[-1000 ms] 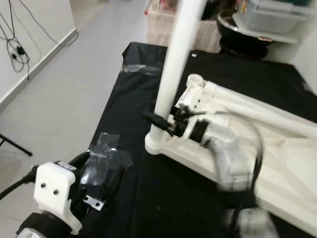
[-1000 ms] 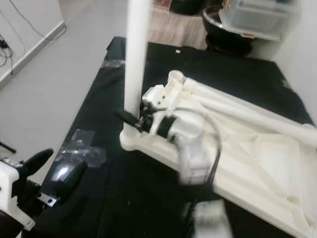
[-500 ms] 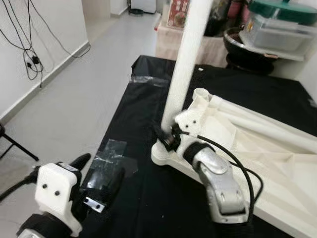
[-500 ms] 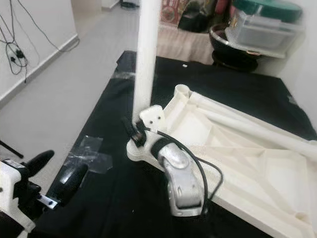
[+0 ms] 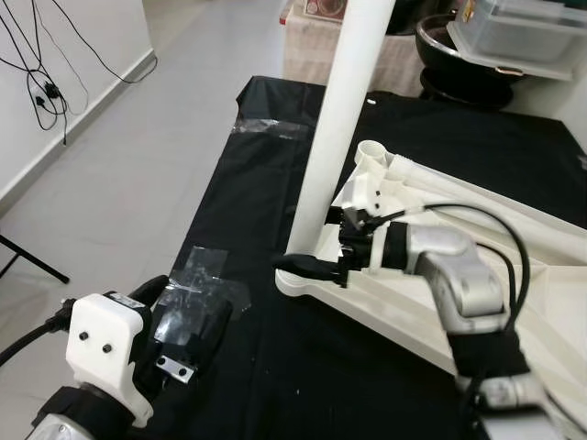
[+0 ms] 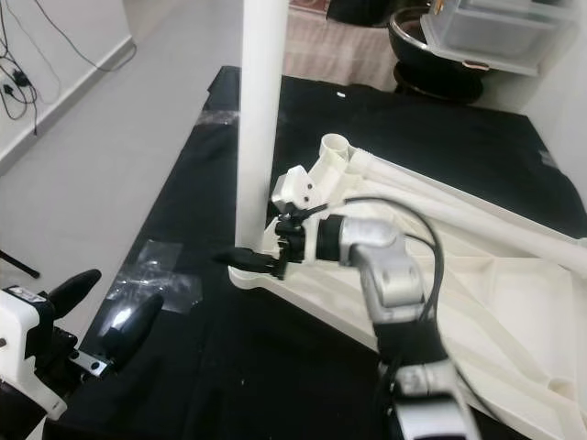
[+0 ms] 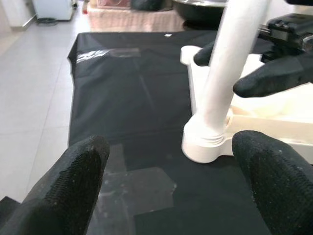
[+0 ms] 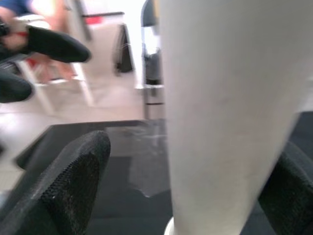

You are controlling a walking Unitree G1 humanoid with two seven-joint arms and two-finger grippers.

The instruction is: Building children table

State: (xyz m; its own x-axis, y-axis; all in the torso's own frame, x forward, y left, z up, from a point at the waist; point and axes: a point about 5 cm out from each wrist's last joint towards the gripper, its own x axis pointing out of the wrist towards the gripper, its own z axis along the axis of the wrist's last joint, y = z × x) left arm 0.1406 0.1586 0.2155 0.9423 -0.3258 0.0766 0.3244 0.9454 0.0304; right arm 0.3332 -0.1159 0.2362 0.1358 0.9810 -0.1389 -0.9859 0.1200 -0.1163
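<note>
A white children's table top lies upside down on a black sheet. One white leg stands upright in its near-left corner socket. A second leg lies along the top. My right gripper is open, with a finger on either side of the standing leg just above the socket. In the right wrist view the leg sits between the fingers, with a gap on one side. My left gripper hovers open and empty low at the left. Its view faces the leg's base.
A patch of clear tape is stuck to the sheet near my left gripper, and another at the far edge. Grey floor runs along the left, with cables on the wall. A black bowl and a plastic box stand behind.
The camera has shifted. My right forearm has swung round to come in from the right, and its fingers now reach past the leg near its base. The left gripper has kept its place.
</note>
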